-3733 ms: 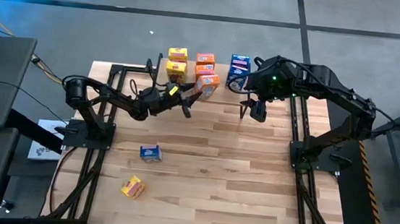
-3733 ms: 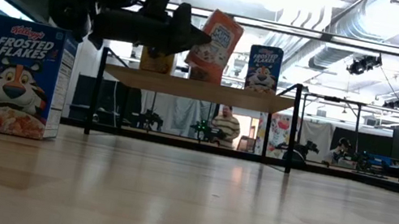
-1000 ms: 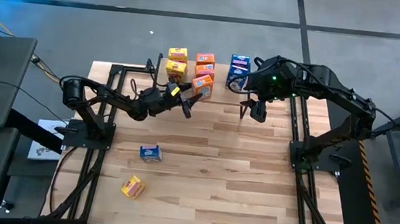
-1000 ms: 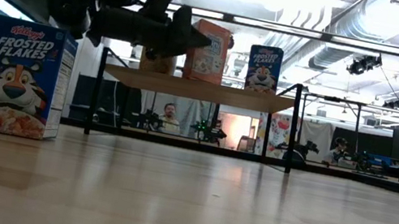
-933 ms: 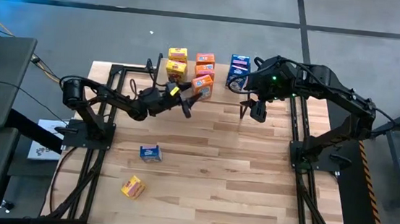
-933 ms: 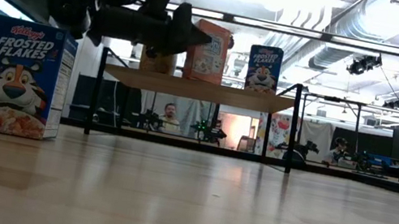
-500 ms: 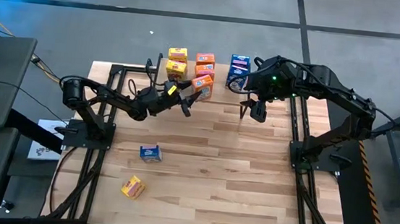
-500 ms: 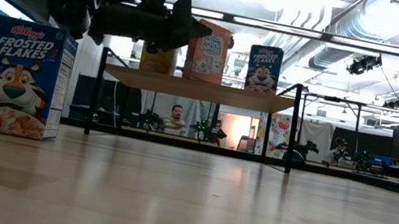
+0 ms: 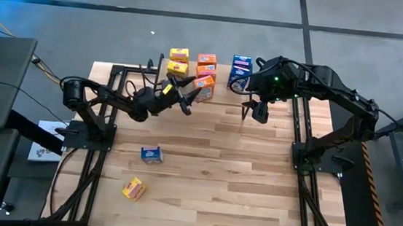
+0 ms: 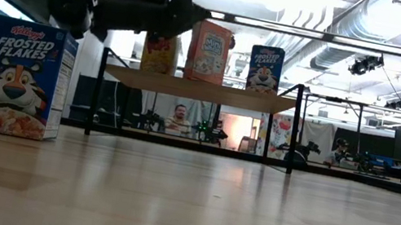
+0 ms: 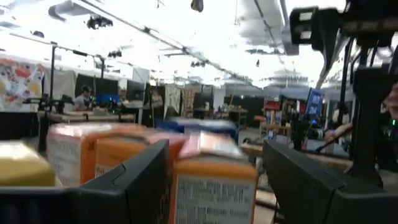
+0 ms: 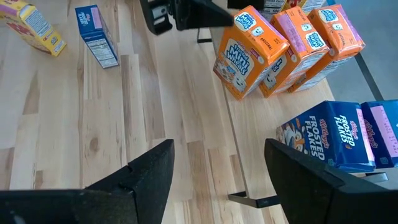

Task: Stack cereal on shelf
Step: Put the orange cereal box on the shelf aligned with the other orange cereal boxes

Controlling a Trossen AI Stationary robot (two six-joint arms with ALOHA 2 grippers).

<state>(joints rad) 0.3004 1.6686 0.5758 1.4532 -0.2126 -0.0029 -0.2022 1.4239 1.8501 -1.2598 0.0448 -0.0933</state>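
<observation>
My left fingers (image 9: 186, 101) stood apart and empty, just in front of the nearest orange box (image 9: 204, 87) on the shelf (image 10: 200, 89). In the left wrist view that box (image 11: 211, 180) showed between the two dark fingers (image 11: 134, 186), though I could not be sure whether they touched it. My right fingers (image 9: 259, 109) also stood parted and held nothing, waiting above the tabletop (image 9: 226, 166) at the shelf's right end.

Three orange boxes stood in a row near the shelf's middle, two yellow ones (image 9: 178, 61) to their left and two blue ones (image 9: 240, 69) to their right. One blue box (image 9: 151, 153) and one yellow box (image 9: 133, 188) lay on the tabletop, well apart from the shelf, nearer the front left.

I judged these boxes light, thin cardboard: stiff enough along the edges, yet the broad faces would cave under a hard squeeze, and the printed skin looked smooth and a bit slippery. I thought it best to take one across its narrow sides, near the middle of its height, so it would neither twist nor tip. Standing tall on a small base, each would topple easily if nudged by a neighbour.
</observation>
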